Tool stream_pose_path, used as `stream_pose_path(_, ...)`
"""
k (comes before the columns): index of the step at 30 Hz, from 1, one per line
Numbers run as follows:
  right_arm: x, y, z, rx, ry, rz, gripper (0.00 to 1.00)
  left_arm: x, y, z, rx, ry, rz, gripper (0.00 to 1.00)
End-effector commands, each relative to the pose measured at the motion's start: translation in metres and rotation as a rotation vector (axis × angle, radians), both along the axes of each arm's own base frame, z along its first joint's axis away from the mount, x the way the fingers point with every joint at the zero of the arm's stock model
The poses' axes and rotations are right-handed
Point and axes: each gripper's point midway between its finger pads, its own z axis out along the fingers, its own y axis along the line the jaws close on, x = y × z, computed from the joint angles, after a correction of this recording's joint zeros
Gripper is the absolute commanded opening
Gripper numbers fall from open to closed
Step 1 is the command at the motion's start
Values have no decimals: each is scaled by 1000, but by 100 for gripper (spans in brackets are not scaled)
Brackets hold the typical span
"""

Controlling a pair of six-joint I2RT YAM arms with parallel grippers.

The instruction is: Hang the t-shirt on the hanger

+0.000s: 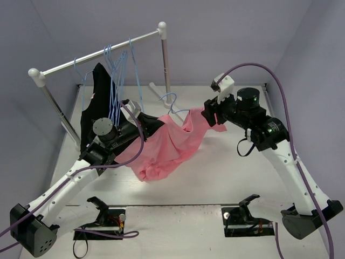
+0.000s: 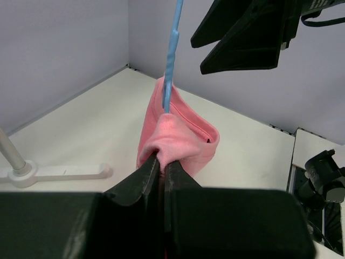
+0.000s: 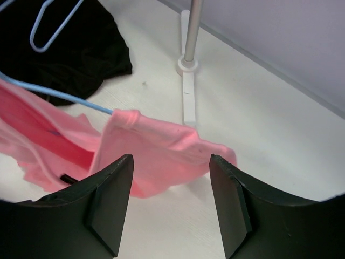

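Pale lavender walls all round, white bench, clothes rack at the back with blue hangers and a black garment. Left end effector is clenched on a fold of the pink t-shirt, which sags between the arms down onto the bench, with the hanger poking into it. Right end effector is about half open just over the shirt's edge, gripping nothing.
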Motion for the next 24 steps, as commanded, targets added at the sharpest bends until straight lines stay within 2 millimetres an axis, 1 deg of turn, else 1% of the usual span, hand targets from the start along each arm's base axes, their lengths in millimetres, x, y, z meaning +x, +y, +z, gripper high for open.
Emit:
stream_pose_path(1,-8,8,16,-89,-124,212,55,-16,8,59,-114,-153,-36,0)
stream_pose_path(4,-8,12,3,-139,-123,274,54,-20,7,61,-110,-152,-52,0)
stream_pose_path(7,-3,13,-5,-176,-127,289,55,-24,6,63,-106,-148,-73,0)
stream_pose_path(10,3,13,-4,-201,-144,289,56,-30,6,62,-94,-139,-94,0)
stream_pose_path(14,10,19,-9,-214,-137,320,57,-34,8,68,-97,-145,-97,0)
stream_pose_path(20,4,34,-18,-181,-108,406,57,-41,8,77,-90,-149,-120,0)
stream_pose_path(22,4,35,-21,-182,-102,411,57,-43,7,76,-82,-143,-139,0)
stream_pose_path(24,4,36,-23,-183,-98,419,54,-49,5,75,-67,-134,-173,0)
